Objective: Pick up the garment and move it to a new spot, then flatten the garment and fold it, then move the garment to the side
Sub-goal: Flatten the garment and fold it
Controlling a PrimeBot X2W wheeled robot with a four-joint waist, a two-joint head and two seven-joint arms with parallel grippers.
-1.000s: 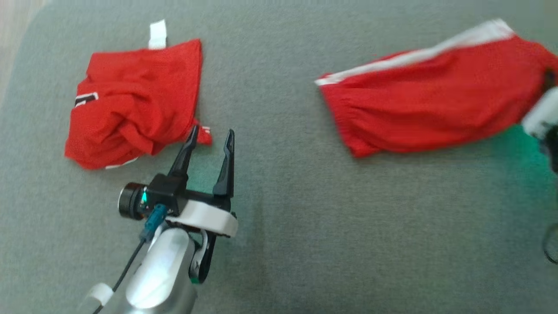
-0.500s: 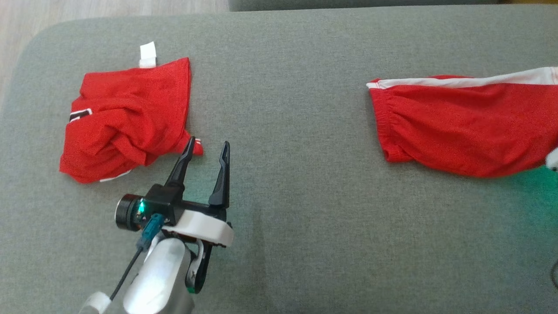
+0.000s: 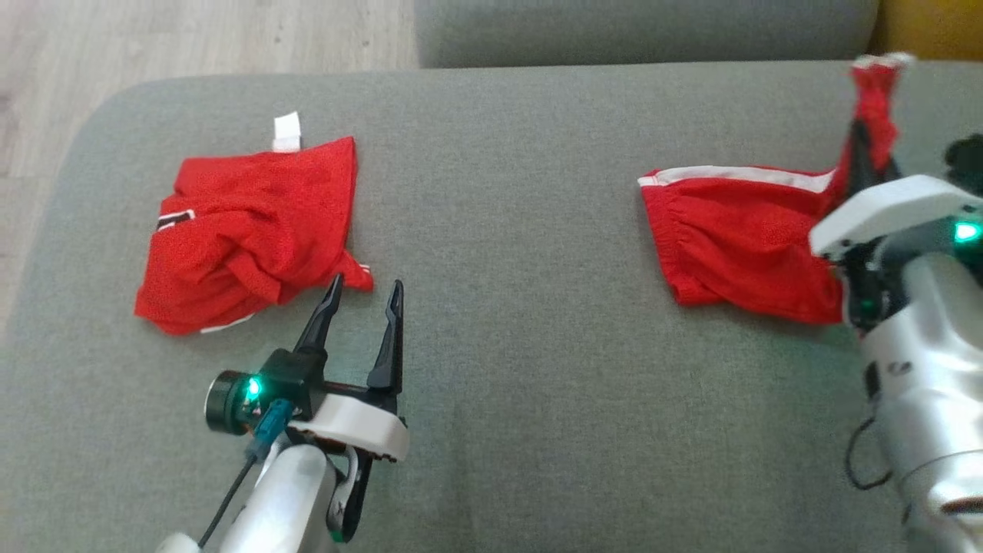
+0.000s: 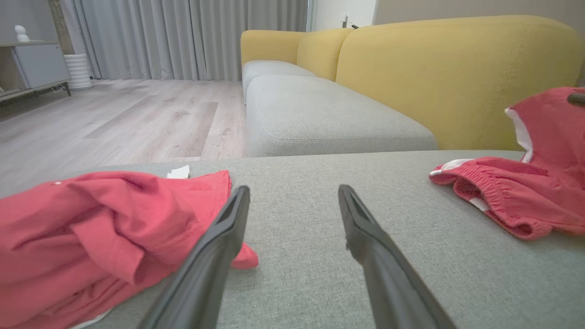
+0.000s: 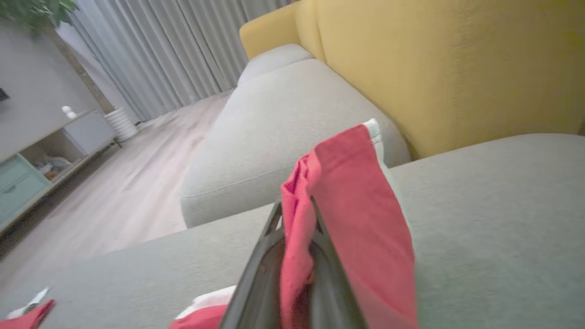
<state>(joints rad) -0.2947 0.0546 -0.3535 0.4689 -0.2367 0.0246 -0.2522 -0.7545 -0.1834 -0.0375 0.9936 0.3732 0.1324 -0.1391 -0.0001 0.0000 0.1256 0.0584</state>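
- My head has tipped up. The floor (image 3: 192,38) and a far cushion (image 3: 637,31) now show along the top, and everything sits lower in the head view.
- My right gripper (image 3: 868,150) was a blur at the right edge a second ago and nearly gone half a second ago. It is now well in view, with its forearm (image 3: 929,369) below it.
- The shorts (image 3: 737,230) lay stretched long across the cushion (image 3: 537,230). Now their right end hangs raised, pinched between my right fingers.
- The stripe (image 3: 737,175) now looks shorter and bends up towards that grip.
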